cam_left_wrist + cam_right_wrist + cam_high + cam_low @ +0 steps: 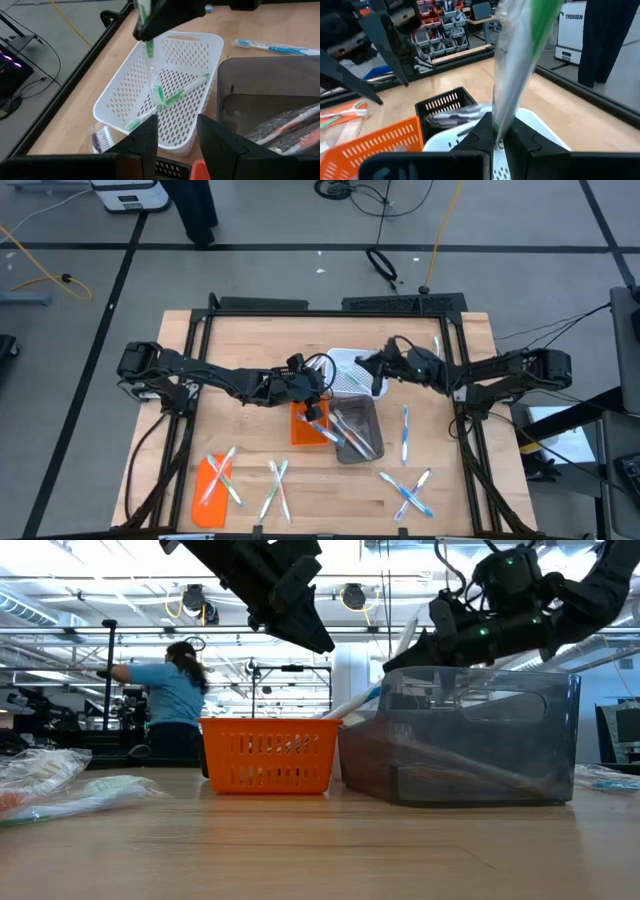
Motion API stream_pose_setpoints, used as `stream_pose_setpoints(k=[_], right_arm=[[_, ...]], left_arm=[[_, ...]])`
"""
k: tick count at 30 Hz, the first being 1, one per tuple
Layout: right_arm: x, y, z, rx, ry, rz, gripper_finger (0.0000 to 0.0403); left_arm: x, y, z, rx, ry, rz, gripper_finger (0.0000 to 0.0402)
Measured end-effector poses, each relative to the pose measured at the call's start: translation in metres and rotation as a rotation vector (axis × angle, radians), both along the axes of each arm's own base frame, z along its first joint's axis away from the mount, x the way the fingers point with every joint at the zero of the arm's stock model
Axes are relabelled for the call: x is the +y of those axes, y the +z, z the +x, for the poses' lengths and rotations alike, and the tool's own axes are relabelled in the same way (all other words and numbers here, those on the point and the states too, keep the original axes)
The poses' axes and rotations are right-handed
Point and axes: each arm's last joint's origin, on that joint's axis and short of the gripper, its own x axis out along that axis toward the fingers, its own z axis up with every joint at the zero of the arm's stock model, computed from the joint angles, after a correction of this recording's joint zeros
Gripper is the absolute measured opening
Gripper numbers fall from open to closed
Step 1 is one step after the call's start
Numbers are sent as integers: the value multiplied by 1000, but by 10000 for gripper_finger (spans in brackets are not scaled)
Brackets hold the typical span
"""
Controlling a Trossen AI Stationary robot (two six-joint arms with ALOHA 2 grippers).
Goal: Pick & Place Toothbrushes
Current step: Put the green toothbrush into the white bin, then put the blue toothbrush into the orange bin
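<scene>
My right gripper (366, 366) hangs over the white perforated basket (125, 85), shut on a green wrapped toothbrush (149, 52). One green toothbrush lies on the basket floor. My left gripper (175, 140) is open and empty, above the orange bin (303, 430) next to the white basket. The grey bin (372, 420) holds wrapped pink toothbrushes (287, 127). More toothbrushes lie on the table: a blue one (405, 430), crossed blue ones (410, 492), green ones (275, 485) and several on the flat orange lid (207, 478). My right gripper pinches the green toothbrush between its two fingers (485, 132) near one end of the handle (501, 125). It comes from the side, nearly level. The toothbrush hangs below the fingers, close to upright, its free end (151, 75) over the inside of the white basket.
A small black basket (447, 102) with wrapped items stands by the white one. A blue toothbrush (270, 47) lies on the table beyond the grey bin. The dark frame rails (195, 360) border the table. A person (170, 700) works in the room behind.
</scene>
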Motion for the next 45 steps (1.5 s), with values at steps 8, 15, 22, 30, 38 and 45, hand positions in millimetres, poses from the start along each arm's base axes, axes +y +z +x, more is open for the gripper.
stream_pose_setpoints(k=[8,15,22,30,38,45], right_arm=[[1,-1,-2,-8,6,-4,30],[1,-2,-2,-3,9,-6,81],[1,-3,-2,8,9,-3,139],[-1,1,-5,26,-19,-73,182],[0,13,-27,129,-131,-58,161],[3,25,-54,267,-283,-17,149]], left_arm=[[0,0,0,-1,0,0,136],[0,0,0,-1,0,0,136],[0,0,0,-1,0,0,136],[0,0,0,-2,0,0,136],[0,0,0,-2,0,0,136],[0,0,0,-2,0,0,136]])
